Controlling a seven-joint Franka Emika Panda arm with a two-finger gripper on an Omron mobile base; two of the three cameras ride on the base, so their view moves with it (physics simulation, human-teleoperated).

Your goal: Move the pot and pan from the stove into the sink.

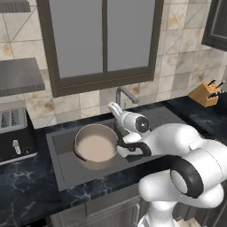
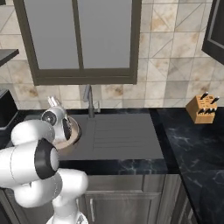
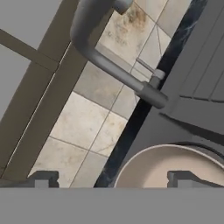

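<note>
The tan pot (image 1: 95,148) stands upright inside the dark grey sink (image 1: 62,170), toward the basin's left half, its pale interior showing. My gripper (image 1: 119,148) hovers at the pot's right rim. Seen from the hand, the two fingertips (image 3: 43,179) stand wide apart with nothing clamped between them, and the pot rim (image 3: 175,164) curves below and beyond them. From the right base view, the pot (image 2: 73,131) peeks out behind my arm, with the sink's ribbed drainboard (image 2: 118,135) to its right. The pan and the stove are out of view.
A curved steel faucet (image 1: 125,95) (image 3: 109,65) rises behind the basin, close above my hand. A black toaster (image 1: 15,135) sits on the counter to the left. A wooden knife block (image 2: 201,109) stands at the far right. A window spans the tiled wall.
</note>
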